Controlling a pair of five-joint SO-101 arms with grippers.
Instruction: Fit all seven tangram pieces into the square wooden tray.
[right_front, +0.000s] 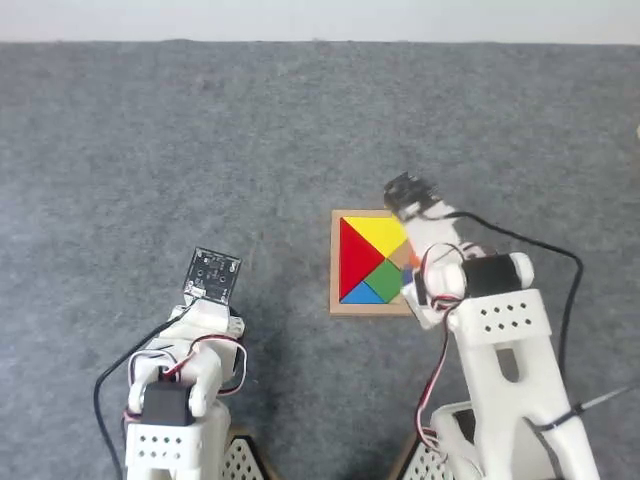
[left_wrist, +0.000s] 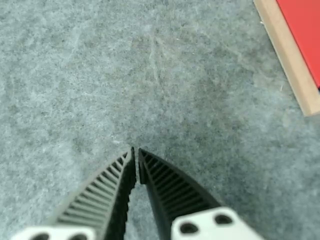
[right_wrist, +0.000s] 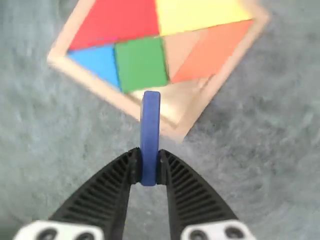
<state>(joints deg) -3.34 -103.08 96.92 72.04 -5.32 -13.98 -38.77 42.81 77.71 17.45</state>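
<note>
The square wooden tray (right_front: 335, 262) lies on the grey mat right of centre, holding a red triangle (right_front: 355, 262), a yellow triangle (right_front: 380, 235), a green square (right_front: 385, 280) and a light blue triangle (right_front: 362, 293). In the right wrist view the tray (right_wrist: 197, 119) also holds an orange piece (right_wrist: 215, 50), with a bare wooden gap (right_wrist: 172, 102) near one corner. My right gripper (right_wrist: 149, 167) is shut on a dark blue piece (right_wrist: 150, 130), held on edge just above that gap. My left gripper (left_wrist: 135, 157) is shut and holds nothing, low over the mat, left of the tray's edge (left_wrist: 292, 65).
Grey felt mat (right_front: 200, 140) covers the whole table. The right arm's white body (right_front: 500, 330) and black cable (right_front: 560, 260) stand beside the tray's right side. The left arm (right_front: 185, 370) sits at the lower left.
</note>
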